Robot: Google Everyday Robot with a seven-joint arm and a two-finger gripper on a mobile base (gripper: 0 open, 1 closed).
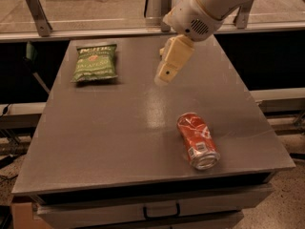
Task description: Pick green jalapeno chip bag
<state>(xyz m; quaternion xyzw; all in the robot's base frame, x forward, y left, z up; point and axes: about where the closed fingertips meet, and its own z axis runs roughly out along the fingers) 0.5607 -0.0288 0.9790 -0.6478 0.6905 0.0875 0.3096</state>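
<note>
The green jalapeno chip bag (95, 62) lies flat at the back left of the grey table (109, 132), its white lettering at the far end. My gripper (167, 74) hangs from the cream arm above the middle back of the table, pointing down and to the left. It is to the right of the bag, well apart from it, and holds nothing that I can see.
A crushed red can (198, 140) lies on its side at the front right of the table. A metal rail (95, 32) runs behind the table's far edge. A drawer with a handle (159, 211) sits below the front edge. The arm hides the far middle of the table.
</note>
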